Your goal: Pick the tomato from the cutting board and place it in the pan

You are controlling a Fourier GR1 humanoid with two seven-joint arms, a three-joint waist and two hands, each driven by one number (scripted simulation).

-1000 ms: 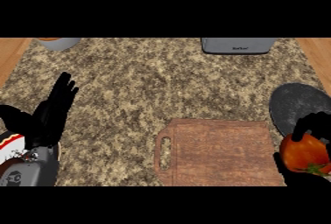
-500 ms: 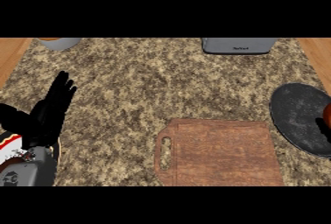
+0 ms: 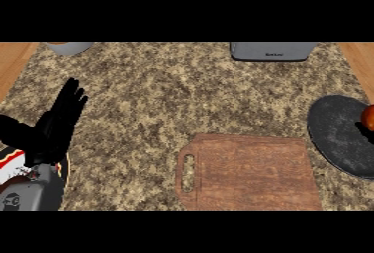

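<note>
At the counter's right edge, the tomato (image 3: pixel 368 117) is seen only as a red-orange sliver cut by the view's border, over the right part of the dark round pan (image 3: pixel 340 136). One second ago it was held in the right hand beside the cutting board's right end, below the pan; half a second ago it was already over the pan at the border. Whether it now lies in the pan or is held cannot be told. Only a fingertip of the right hand is still visible, so its state cannot be reported.

The wooden cutting board (image 3: pixel 248 172) is observed at the counter's near edge, right of centre, with its handle slot toward the left. Nothing is seen on it, and its position is unchanged across the frames. The pan is just beside the board's far right corner and is likewise unmoved.

The left hand (image 3: pixel 60 123) is noted near the counter's left edge, fingers straight and pointing up, holding nothing; it is at rest and matches its earlier pose.

The counter (image 3: pixel 182 94) is a speckled brown and beige stone surface, with wood strips showing at the far left and far right corners. At the far edge, a grey appliance (image 3: pixel 272 51) is recorded right of centre and a grey round vessel (image 3: pixel 70 47) at the left, both partly cut off.
</note>
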